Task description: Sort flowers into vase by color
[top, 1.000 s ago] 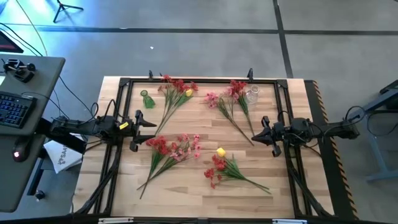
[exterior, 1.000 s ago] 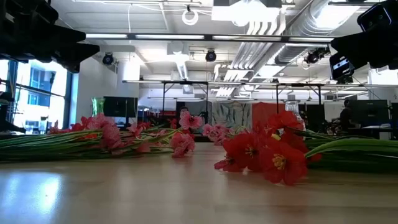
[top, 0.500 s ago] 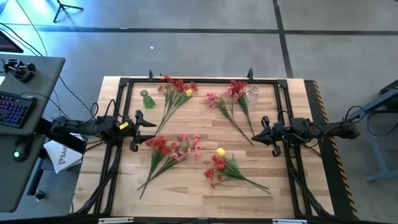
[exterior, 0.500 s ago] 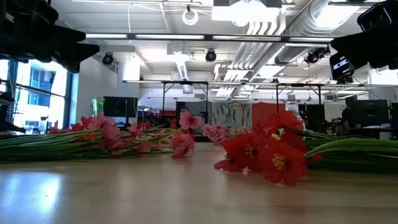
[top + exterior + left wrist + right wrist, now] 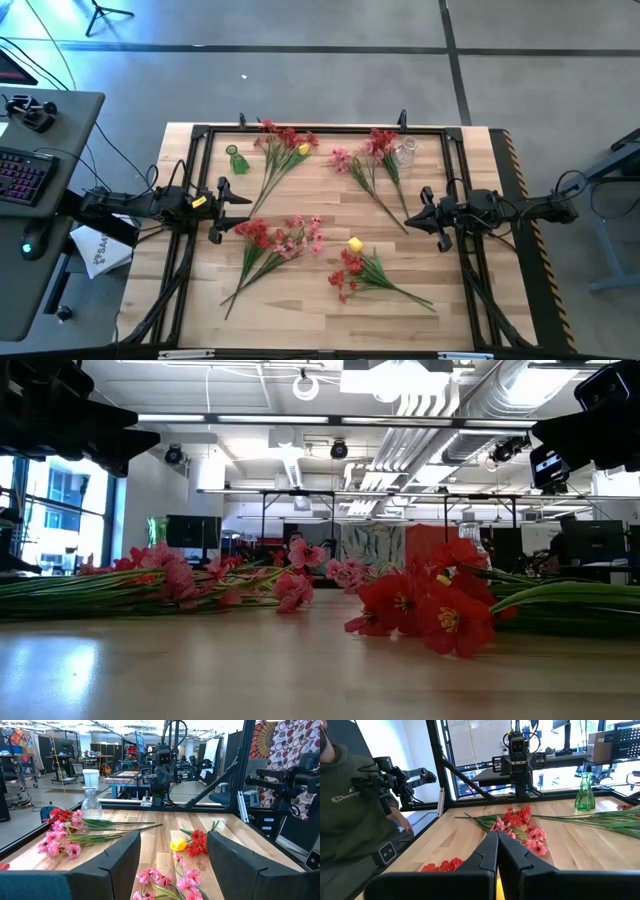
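A robotics lab: exposed ceiling ducts (image 5: 450, 395), more robot rigs (image 5: 162, 762) behind, a lit keyboard (image 5: 22, 176) on a side desk.

- Illumination: bright, even, from ceiling strip lights (image 5: 300, 418).
- Glare: pale sheen on table (image 5: 60, 660) foreground, low view.
- Focus: nearest tabletop soft; shadows faint.

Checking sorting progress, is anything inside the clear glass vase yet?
Nothing shows inside the clear vase; no stems rise from its neck. Red and pink flowers lie beside it on the table.

Two dark jointed arms; yellow tag on left arm (image 5: 199, 201).
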